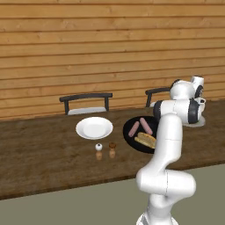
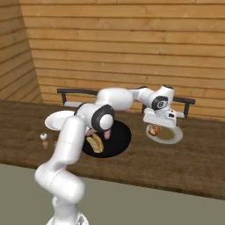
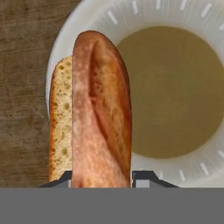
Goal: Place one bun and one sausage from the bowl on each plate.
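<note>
My gripper [image 2: 154, 127] is shut on a golden-tan bun [image 3: 100, 109] and holds it just above the left rim of the right white plate [image 3: 144, 11], which lies on the table [image 2: 169, 137]. The bun's pale cut side faces left in the hand view. The black bowl [image 1: 129, 134] sits mid-table with two pinkish sausages [image 1: 134, 128] [image 1: 146, 126] and the other bun [image 1: 146, 140] inside. In the right base view that bun [image 2: 96, 143] lies in the bowl [image 2: 118, 138] beside my forearm. The left plate [image 1: 94, 127] holds nothing.
Salt and pepper shakers [image 1: 99, 151] [image 1: 112, 150] stand in front of the left plate. Two dark chairs [image 1: 85, 99] [image 1: 158, 92] sit behind the wooden table against a plank wall. My arm stretches over the bowl toward the right plate.
</note>
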You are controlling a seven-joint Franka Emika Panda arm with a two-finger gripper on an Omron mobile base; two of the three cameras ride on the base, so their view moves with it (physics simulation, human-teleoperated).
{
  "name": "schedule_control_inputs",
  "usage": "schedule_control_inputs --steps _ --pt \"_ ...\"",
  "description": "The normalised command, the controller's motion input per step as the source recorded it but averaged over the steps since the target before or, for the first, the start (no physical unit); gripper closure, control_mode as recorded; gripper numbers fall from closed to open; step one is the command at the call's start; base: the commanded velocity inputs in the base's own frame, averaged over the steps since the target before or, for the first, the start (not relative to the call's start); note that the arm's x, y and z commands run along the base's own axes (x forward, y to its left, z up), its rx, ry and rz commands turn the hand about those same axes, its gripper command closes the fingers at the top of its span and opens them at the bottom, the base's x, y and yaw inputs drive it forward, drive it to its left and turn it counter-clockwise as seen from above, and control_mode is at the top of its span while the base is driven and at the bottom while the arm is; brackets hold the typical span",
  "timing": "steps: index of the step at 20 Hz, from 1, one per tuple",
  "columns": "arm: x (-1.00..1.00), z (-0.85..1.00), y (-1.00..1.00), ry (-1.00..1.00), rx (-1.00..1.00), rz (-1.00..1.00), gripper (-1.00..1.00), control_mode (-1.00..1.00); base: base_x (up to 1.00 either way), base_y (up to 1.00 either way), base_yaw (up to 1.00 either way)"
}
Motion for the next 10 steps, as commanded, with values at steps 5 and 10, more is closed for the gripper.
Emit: schedule_control_inputs --steps 5,10 --pt "0.0 -0.14 0.12 -0.05 -0.01 0.0 1.0 -1.0 0.0 0.0 0.0" --pt "0.03 -0.13 0.1 -0.02 0.0 0.0 1.0 -1.0 0.0 0.0 0.0"
